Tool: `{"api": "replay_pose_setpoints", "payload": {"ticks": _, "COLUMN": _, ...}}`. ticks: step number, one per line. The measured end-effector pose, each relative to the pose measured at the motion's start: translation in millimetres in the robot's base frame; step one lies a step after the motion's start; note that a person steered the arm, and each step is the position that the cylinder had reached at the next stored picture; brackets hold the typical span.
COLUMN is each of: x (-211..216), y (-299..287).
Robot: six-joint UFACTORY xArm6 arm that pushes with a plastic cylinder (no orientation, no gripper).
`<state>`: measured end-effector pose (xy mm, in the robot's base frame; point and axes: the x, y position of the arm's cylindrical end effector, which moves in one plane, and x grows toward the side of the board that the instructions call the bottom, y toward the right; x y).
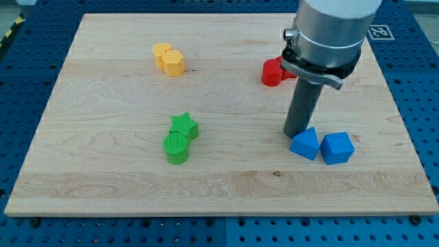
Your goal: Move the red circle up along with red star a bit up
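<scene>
A red block (272,72) lies at the view's upper right, partly hidden behind my arm; a second red block, the circle, shows just left of it. My tip (295,133) rests on the board below the red blocks, right against the upper left of a blue block (305,144). A second blue block (337,148) sits just right of the first.
Two yellow blocks (169,59) touch each other at the upper left. A green star (184,125) lies just behind a green circle (176,147) left of centre. The wooden board (103,171) ends in a blue perforated table on all sides.
</scene>
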<state>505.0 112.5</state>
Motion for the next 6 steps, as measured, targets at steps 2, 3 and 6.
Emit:
{"api": "replay_pose_setpoints", "payload": {"ticks": 2, "x": 11, "y": 4}}
{"api": "replay_pose_setpoints", "payload": {"ticks": 3, "x": 16, "y": 3}}
{"api": "replay_pose_setpoints", "payload": {"ticks": 6, "x": -95, "y": -19}}
